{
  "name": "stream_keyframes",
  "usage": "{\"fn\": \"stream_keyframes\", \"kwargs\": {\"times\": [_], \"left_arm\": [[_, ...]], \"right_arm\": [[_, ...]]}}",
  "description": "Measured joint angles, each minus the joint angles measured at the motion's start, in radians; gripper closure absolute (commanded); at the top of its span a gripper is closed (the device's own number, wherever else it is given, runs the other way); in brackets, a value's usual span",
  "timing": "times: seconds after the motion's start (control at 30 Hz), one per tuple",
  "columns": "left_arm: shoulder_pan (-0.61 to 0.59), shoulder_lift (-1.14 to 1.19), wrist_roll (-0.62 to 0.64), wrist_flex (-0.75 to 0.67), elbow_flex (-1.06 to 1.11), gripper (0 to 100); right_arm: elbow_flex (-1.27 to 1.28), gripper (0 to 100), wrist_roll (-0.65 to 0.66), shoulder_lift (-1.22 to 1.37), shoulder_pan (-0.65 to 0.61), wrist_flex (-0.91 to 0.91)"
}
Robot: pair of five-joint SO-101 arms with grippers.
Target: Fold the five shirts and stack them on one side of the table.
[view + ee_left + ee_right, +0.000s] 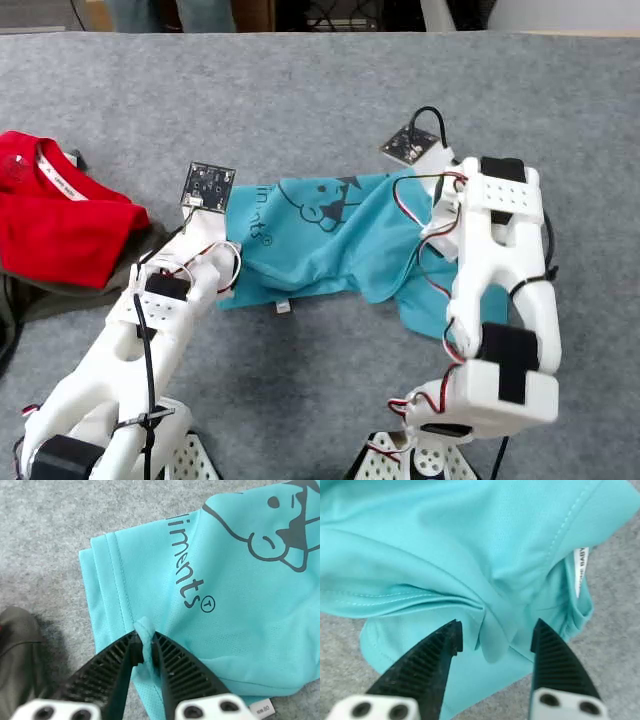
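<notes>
Left tool [145,639] pinches the teal shirt [240,605]; right tool [497,630] gapes wide over it

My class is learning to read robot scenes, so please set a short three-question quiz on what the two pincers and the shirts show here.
1. True or false: the left pincer is shut on a raised fold of the turquoise printed fabric shirt.
2. The right pincer is: A) open over turquoise cloth; B) shut on a white label; C) shut on a black cable.
3. Fill in: the red folded fabric shirt lies on the ___ arm's side of the grey carpeted table.
Key: 1 true; 2 A; 3 left.
</notes>
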Motion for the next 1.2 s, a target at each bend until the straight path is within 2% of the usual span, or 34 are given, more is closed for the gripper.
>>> {"fn": "stream_keyframes", "kwargs": {"times": [0.23,0.37,0.43,0.57,0.77,0.97,1.2], "left_arm": [[0.0,0.0,0.0,0.0,0.0,97],[0.0,0.0,0.0,0.0,0.0,97],[0.0,0.0,0.0,0.0,0.0,97],[0.0,0.0,0.0,0.0,0.0,97],[0.0,0.0,0.0,0.0,0.0,97],[0.0,0.0,0.0,0.0,0.0,97],[0.0,0.0,0.0,0.0,0.0,97]], "right_arm": [[-0.002,83.3,0.118,-0.08,0.0,0.124],[0.034,82.3,0.132,-0.081,-0.006,0.107],[0.061,78.6,0.13,-0.081,-0.037,0.087],[0.066,72.4,-0.032,-0.064,-0.118,0.029],[0.066,82.4,-0.178,0.006,-0.192,0.017],[0.066,96.0,-0.196,0.023,-0.192,0.023],[0.063,86.3,-0.135,-0.044,-0.112,0.121]]}}
